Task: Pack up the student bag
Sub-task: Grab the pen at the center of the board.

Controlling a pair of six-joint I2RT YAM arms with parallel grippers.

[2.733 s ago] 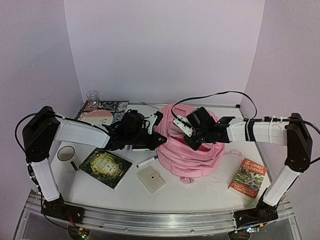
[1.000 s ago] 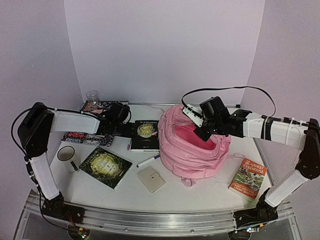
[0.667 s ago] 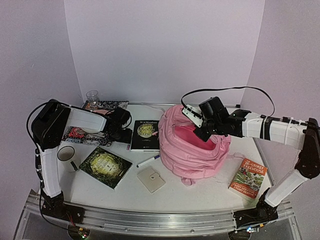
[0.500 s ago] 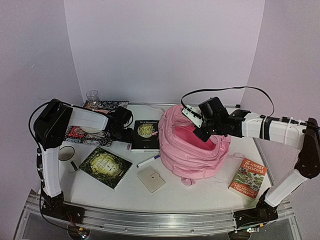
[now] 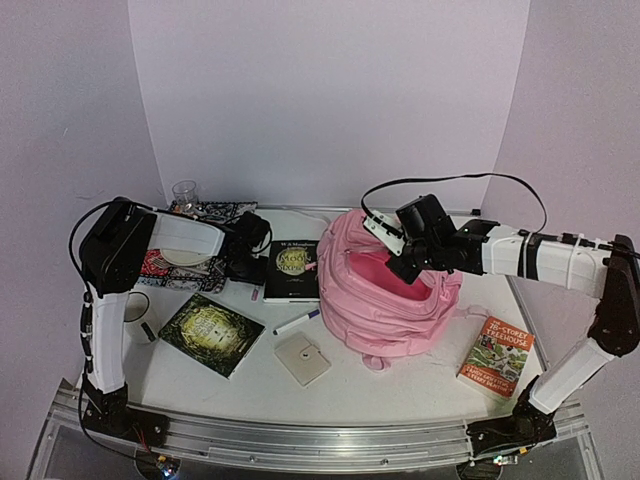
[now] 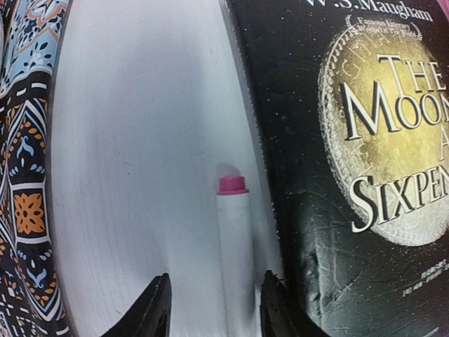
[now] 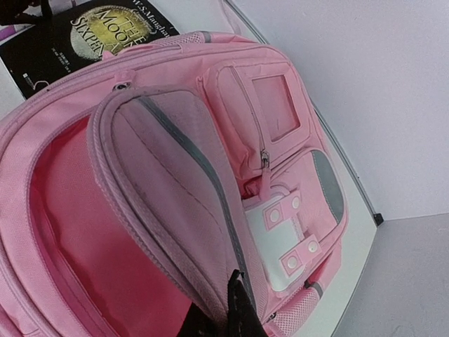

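Student bag (image 5: 392, 305), one, between pinching right fingers (image 7: 237, 312); left fingers (image 6: 153, 312) apart astride one marker (image 6: 235, 260)

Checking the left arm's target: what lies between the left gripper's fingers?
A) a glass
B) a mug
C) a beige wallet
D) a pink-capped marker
D: the left wrist view shows a white marker with a pink cap lying on the table between the open fingers of the left gripper, beside the black book.
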